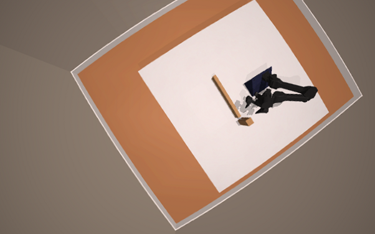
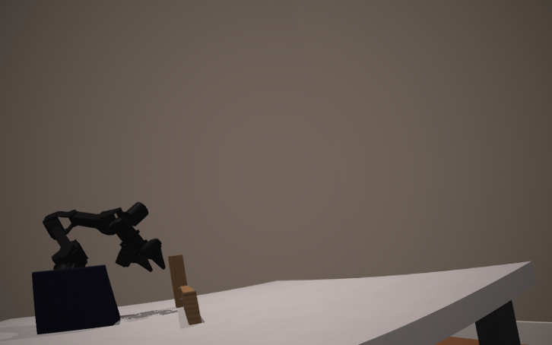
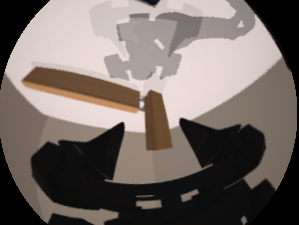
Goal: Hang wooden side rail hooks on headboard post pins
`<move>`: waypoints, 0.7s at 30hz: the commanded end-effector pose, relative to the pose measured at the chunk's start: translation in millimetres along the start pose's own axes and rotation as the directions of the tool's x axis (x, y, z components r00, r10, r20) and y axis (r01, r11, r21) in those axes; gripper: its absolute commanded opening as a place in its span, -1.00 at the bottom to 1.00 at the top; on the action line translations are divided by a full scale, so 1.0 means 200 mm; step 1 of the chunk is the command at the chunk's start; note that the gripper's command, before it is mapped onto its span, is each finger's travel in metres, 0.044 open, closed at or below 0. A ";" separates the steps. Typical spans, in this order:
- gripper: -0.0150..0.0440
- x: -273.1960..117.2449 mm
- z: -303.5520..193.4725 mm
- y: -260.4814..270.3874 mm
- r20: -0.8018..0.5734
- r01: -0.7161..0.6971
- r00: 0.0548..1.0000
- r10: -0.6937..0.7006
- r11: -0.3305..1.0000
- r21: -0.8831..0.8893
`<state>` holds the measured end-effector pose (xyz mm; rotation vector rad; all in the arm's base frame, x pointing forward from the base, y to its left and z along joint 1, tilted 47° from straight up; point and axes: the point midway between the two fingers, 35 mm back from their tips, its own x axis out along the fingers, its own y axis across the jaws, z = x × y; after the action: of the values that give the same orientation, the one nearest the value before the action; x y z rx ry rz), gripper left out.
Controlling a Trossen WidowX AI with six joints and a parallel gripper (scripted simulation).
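The wooden side rail (image 1: 225,96) (image 2: 191,307) (image 3: 82,88) lies on edge along the white table, one end close to the headboard post. The wooden post (image 1: 246,121) (image 2: 177,278) (image 3: 158,121) stands upright on the table. Small grey metal hooks (image 3: 143,103) show in the narrow gap between rail end and post; whether they sit on the pins inside the slot is too small to tell. My gripper (image 1: 251,110) (image 2: 157,269) (image 3: 152,122) is open and empty. It is in the air on the robot's side of the post, touching neither post nor rail.
The arm's dark blue base block (image 1: 254,85) (image 2: 75,301) stands on the white table (image 1: 183,75) (image 2: 366,301), on the same side of the rail as the gripper. The arm's shadow falls on the table beside the rail and post. An orange floor area surrounds the table.
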<state>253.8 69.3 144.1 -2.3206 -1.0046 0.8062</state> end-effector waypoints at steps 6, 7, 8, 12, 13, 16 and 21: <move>1.00 0.00 0.02 -0.02 0.006 0.021 1.000 -0.021 1.000 -0.021; 1.00 0.00 0.02 -0.02 0.006 0.021 1.000 -0.021 1.000 -0.021; 1.00 0.00 0.02 -0.02 0.006 0.021 1.000 -0.021 1.000 -0.021; 1.00 0.00 0.02 -0.02 0.006 0.021 1.000 -0.021 1.000 -0.021; 1.00 0.00 0.02 -0.02 0.006 0.021 1.000 -0.021 1.000 -0.021; 1.00 0.00 0.02 -0.02 0.006 0.021 1.000 -0.021 1.000 -0.021; 1.00 0.01 0.02 0.00 0.015 0.005 1.000 -0.006 0.998 0.059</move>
<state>249.7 72.6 142.6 -2.3110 -1.0242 0.8099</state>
